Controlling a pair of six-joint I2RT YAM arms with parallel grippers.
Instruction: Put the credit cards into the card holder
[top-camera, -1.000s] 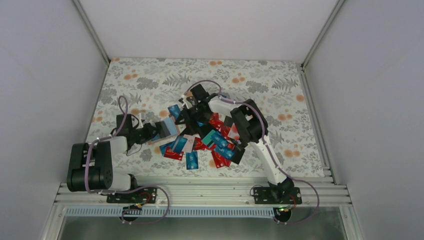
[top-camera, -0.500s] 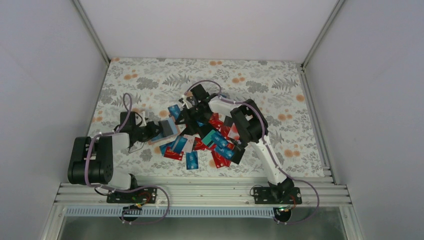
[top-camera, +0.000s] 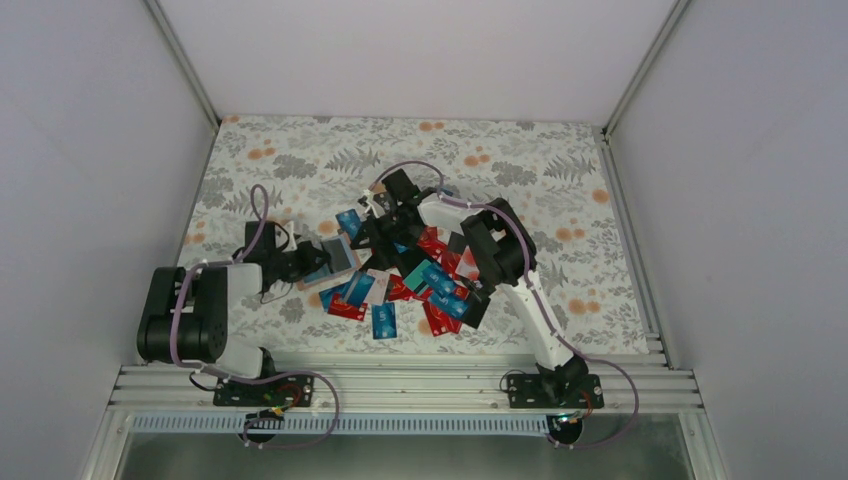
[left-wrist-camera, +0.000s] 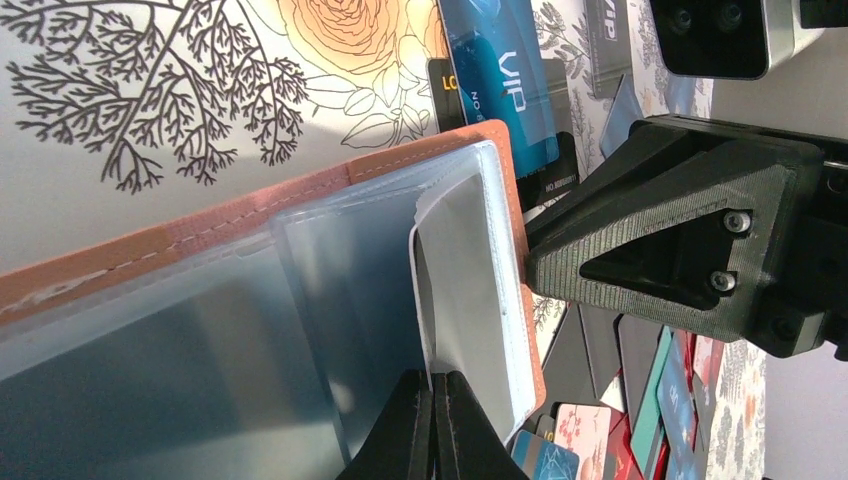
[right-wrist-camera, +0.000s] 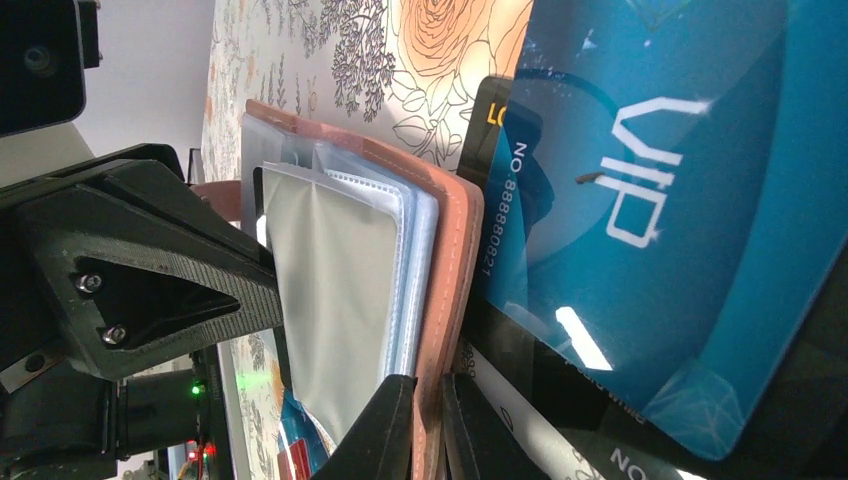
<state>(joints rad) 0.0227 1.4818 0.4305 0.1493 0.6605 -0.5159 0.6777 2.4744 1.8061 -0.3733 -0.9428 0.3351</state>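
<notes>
The card holder (top-camera: 338, 257) is a tan wallet lying open, with clear plastic sleeves inside. My left gripper (top-camera: 308, 263) is shut on a grey card partly in a sleeve, seen in the left wrist view (left-wrist-camera: 432, 398) with the tan cover (left-wrist-camera: 250, 215) behind it. My right gripper (top-camera: 366, 240) is shut on the tan cover edge (right-wrist-camera: 452, 250), with its fingertips (right-wrist-camera: 385, 430) on either side of it. Credit cards (top-camera: 425, 282) in blue, red, black and teal lie piled to the holder's right. A blue VIP card (right-wrist-camera: 650, 200) lies just beside the holder, and also shows in the left wrist view (left-wrist-camera: 500, 90).
The floral tablecloth (top-camera: 300, 160) covers the table. Grey walls with metal rails (top-camera: 620, 180) close in both sides. The right arm's elbow (top-camera: 495, 250) hangs over the card pile. The other gripper's black body fills part of each wrist view (left-wrist-camera: 680, 250) (right-wrist-camera: 140, 280).
My left arm has pushed slightly to the right, sliding the grey card into the holder. The right arm and the card pile have barely moved.
</notes>
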